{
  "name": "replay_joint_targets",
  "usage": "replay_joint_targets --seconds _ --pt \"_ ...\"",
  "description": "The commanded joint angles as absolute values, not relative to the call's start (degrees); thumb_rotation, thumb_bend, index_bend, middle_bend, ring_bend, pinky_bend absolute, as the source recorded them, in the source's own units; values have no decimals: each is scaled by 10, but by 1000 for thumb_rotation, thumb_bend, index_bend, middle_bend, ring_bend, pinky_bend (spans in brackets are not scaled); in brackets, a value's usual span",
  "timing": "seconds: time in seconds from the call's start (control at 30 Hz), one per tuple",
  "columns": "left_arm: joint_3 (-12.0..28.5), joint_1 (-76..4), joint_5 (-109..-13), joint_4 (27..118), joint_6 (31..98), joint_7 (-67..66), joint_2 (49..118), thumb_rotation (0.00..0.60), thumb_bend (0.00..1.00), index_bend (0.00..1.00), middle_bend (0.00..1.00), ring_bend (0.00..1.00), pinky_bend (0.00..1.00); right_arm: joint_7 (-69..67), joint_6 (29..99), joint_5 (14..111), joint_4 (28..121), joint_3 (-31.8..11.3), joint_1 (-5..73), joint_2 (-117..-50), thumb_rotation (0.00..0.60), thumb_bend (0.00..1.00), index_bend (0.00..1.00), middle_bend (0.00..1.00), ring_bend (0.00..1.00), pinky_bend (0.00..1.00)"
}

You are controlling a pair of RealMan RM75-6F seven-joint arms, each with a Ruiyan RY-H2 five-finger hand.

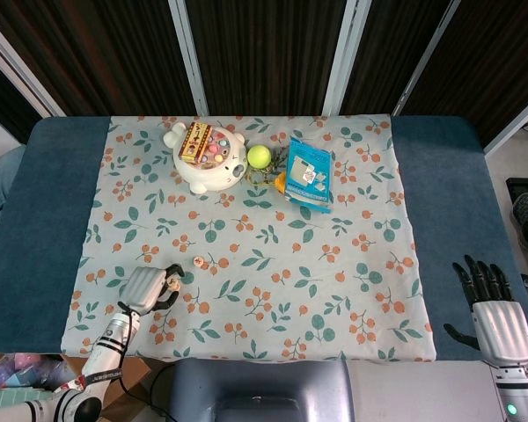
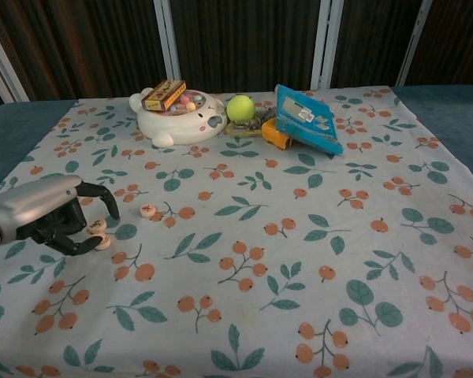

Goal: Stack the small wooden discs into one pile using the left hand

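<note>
**Wooden discs: two piled by left hand, one loose**

Wooden discs sit near the front-left corner of the patterned cloth (image 2: 244,331). Small pile (image 2: 99,233) of what looks like two discs, just off the fingertips of the left hand (image 2: 51,216); the upper disc sits skewed, not square on the lower one. In the head view the same pile (image 1: 173,283) shows right at the hand (image 1: 146,288).

Left hand: low over the cloth, fingers curled around the pile. Cannot tell if the fingertips pinch the top disc or only flank it; contact is hidden by the fingers in both views.

Third disc (image 2: 147,210) lies flat and alone on the cloth, a little toward the table centre from the pile, apart from it. Head view puts this loose disc (image 1: 199,261) just up and right of the hand.

Right hand (image 1: 497,316): parked at the front-right corner, off the cloth, fingers straight and spread, holding nothing.

Step, as judged: placing or settling the second disc. Pile not finished.

Next move calls for:
- let go cleanly without nudging the skewed top disc
- lift clear, shift to the loose disc
- pinch it by the rim; it is thin and flat on soft cloth, so slip is likely
- set it down centred, since an offset pile could topple.

Far edge: bear-shaped dish (image 2: 177,116), tennis ball (image 2: 239,107), blue packet (image 2: 306,118). All well apart from the work.
</note>
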State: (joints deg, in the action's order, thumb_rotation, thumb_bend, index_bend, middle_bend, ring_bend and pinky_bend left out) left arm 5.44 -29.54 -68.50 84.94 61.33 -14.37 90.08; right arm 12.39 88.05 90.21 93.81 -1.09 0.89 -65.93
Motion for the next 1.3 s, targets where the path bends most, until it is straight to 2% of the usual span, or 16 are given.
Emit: replay_joint_targets --seconds 0.03,1.0,1.17,1.3 --pt "53 -294 -685 847 613 -141 899 600 399 395 1000 1000 1000 124 881 903 938 -11 9 -660 600 124 0 0 0 0" --pt "49 -281 -713 845 623 -104 887 600 397 388 1000 1000 1000 126 884 904 938 -11 7 -662 600 124 0 0 0 0" --pt "66 -283 -732 856 642 -74 888 600 398 340 1000 1000 1000 125 886 906 938 -11 6 -661 600 123 0 0 0 0" --pt "96 -298 -723 857 644 -74 901 600 398 312 1000 1000 1000 124 883 908 938 -9 8 -661 600 123 0 0 0 0"
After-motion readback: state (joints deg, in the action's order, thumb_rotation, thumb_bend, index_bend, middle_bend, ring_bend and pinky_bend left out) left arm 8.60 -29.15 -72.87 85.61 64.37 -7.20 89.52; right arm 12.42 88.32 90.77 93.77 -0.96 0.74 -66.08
